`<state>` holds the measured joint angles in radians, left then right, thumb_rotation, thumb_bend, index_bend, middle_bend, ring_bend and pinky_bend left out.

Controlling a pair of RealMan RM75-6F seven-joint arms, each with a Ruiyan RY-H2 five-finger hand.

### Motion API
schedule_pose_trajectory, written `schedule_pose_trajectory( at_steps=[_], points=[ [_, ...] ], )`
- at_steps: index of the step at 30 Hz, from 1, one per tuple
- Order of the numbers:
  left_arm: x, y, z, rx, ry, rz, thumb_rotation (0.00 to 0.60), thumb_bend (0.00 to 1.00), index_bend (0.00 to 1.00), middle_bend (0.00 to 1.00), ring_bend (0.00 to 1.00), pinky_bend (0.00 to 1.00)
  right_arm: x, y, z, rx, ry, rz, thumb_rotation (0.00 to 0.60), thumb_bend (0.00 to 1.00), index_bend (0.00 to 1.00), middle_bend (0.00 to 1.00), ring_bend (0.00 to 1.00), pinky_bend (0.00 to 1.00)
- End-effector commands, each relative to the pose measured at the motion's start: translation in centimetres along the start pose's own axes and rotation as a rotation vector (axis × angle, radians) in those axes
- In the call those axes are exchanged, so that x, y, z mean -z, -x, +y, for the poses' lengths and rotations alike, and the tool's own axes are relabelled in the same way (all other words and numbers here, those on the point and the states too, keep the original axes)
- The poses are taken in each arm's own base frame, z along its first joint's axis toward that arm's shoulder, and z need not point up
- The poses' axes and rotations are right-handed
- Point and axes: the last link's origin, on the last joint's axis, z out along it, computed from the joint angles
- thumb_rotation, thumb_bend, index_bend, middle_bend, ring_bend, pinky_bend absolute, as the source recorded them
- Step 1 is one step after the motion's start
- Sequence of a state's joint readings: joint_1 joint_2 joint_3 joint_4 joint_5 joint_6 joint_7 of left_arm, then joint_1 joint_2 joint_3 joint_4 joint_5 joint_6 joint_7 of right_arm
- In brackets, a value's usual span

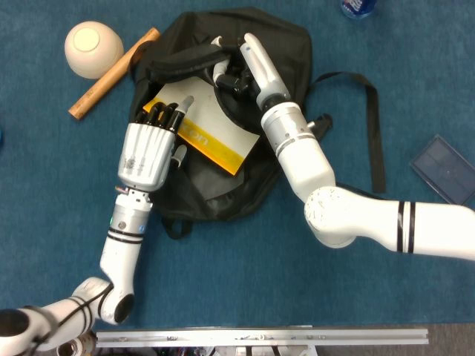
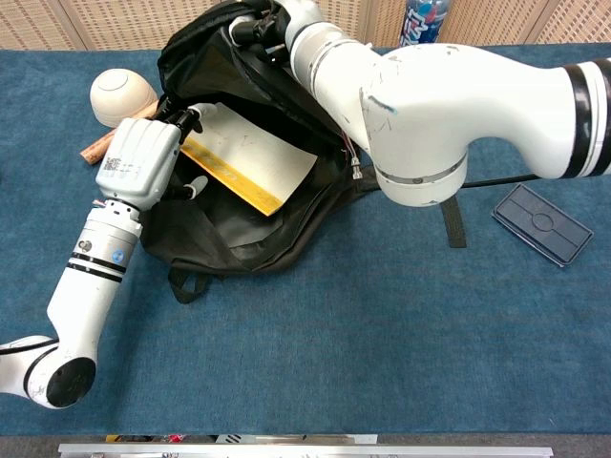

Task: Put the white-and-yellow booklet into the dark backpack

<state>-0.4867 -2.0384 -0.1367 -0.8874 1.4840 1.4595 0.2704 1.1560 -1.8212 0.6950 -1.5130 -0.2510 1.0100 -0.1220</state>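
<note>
The dark backpack lies open on the blue table. The white-and-yellow booklet sits tilted in its opening, with the yellow strip toward the near side and its left end under the bag's rim. My left hand is open at the booklet's left end, letting go of it. My right hand reaches over the bag and holds the upper edge of the opening. Its fingers are partly hidden in the dark fabric.
A cream bowl and a wooden stick lie left of the bag. A dark blue flat lid lies at the right. A blue bottle stands at the back. The bag's strap trails right.
</note>
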Motion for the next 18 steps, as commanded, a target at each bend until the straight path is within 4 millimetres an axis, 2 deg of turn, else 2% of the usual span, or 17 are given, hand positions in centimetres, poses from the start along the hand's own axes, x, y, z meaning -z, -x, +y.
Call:
schedule_pose_trajectory(
  at_steps=[1,11,14,16,18],
  points=[
    [1.9,-1.7,-1.8,-0.047,-0.041,-0.055,0.6,0.2,0.14,0.31,0.28,0.46,0.1,-0.1,0.1,0.007,-0.004,-0.004,0.6,0.88,0.72,0.63,0.65,0.81],
    [4.2,-5.2,-5.5,-0.094,-0.116,-0.106,0.6,0.2,0.13,0.3,0.28,0.44,0.7,-0.4,1.2,0.07,-0.015,-0.028,0.6,0.86,0.72,0.63,0.63,0.8],
    [4.8,-6.2,-6.5,-0.109,-0.14,-0.115,0.6,0.2,0.11,0.3,0.28,0.44,1.0,-0.1,1.7,0.094,-0.018,-0.066,0.6,0.82,0.7,0.58,0.53,0.64],
    [5.2,-6.8,-7.1,-0.118,-0.153,-0.115,0.6,0.2,0.1,0.3,0.27,0.43,1.2,0.2,2.2,0.132,-0.019,-0.113,0.6,0.75,0.56,0.47,0.41,0.46],
    [5.6,-7.3,-7.6,-0.124,-0.164,-0.114,0.6,0.2,0.1,0.3,0.27,0.43,1.3,0.3,2.6,0.166,-0.013,-0.156,0.6,0.68,0.43,0.38,0.31,0.35]
  ],
)
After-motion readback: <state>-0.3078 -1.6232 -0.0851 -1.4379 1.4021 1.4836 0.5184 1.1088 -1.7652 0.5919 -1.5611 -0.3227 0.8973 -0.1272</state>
